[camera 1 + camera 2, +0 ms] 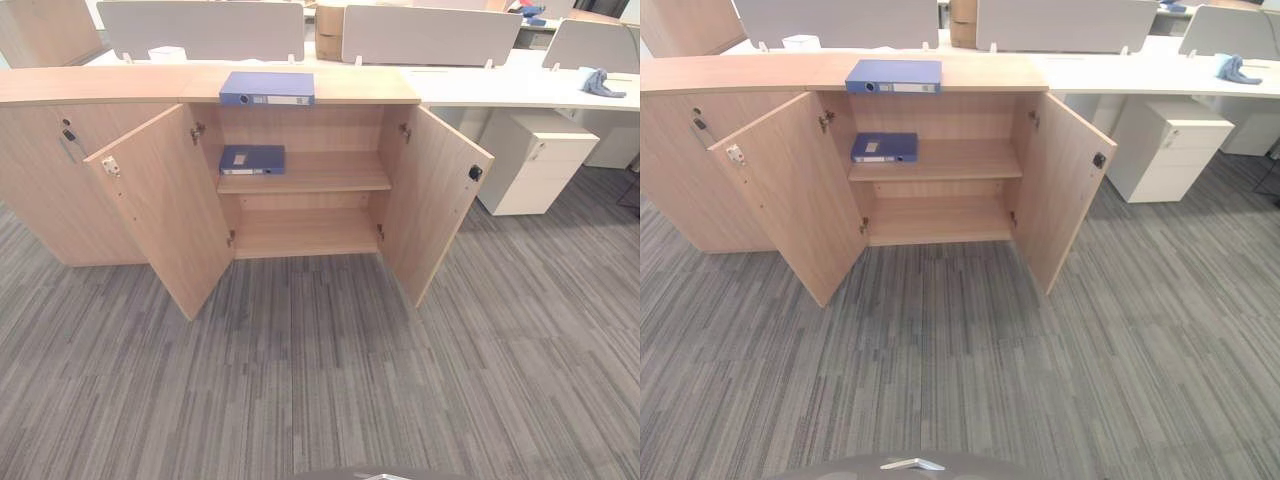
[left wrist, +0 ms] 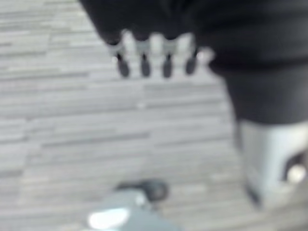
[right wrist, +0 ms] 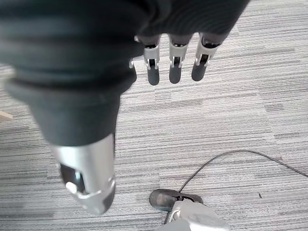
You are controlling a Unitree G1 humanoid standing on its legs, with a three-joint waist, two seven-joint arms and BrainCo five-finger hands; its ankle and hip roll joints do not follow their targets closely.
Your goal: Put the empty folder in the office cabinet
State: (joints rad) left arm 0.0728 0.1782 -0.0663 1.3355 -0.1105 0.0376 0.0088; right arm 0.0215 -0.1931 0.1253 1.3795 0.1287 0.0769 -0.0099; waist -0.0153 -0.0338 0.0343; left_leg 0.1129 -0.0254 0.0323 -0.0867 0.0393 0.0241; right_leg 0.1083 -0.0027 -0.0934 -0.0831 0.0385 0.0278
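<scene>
floor: grey striped carpet (image 1: 330, 380) — behind: white desks (image 1: 520, 85) | white pedestal (image 1: 535, 160)

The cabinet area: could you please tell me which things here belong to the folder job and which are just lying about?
Job:
blue folder on the cabinet top
open wooden cabinet
blue folder on the upper shelf

Lying about:
white drawer pedestal
blue cloth on the desk
white box on the desk
</scene>
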